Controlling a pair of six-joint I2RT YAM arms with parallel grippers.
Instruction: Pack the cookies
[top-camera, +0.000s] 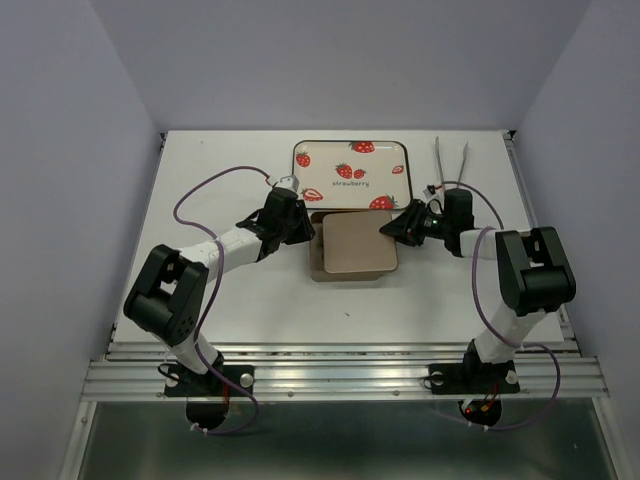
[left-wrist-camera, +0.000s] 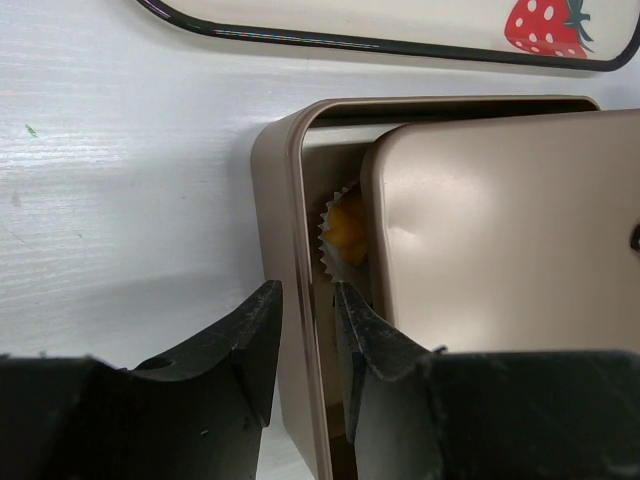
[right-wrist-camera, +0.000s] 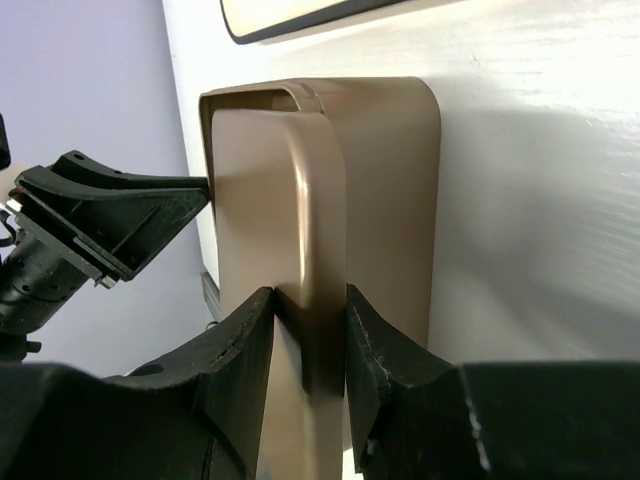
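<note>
Overhead, box (top-camera: 314, 262): mid-table, lid (top-camera: 357, 243) askew on top, tray (top-camera: 352, 172) behind.
Left wrist, left claw (left-wrist-camera: 305, 295): part open astride box wall.
Left wrist, cookie (left-wrist-camera: 348, 232): inside box, in paper cup (left-wrist-camera: 326, 235), beside lid edge.
Right wrist, right claw (right-wrist-camera: 308, 295): clamped on lid edge.

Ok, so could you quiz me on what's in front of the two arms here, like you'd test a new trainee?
1. True or false: the lid fully covers the tin.
2. What are the right arm's jaws closed on? A) a spoon B) the lid's edge C) nothing at all
3. Fill in: through the gap on the tin's left side, a cookie shows, sitting in a white paper ____.

Key: 1 false, a strip of the tin is uncovered; 2 B; 3 cup.
</note>
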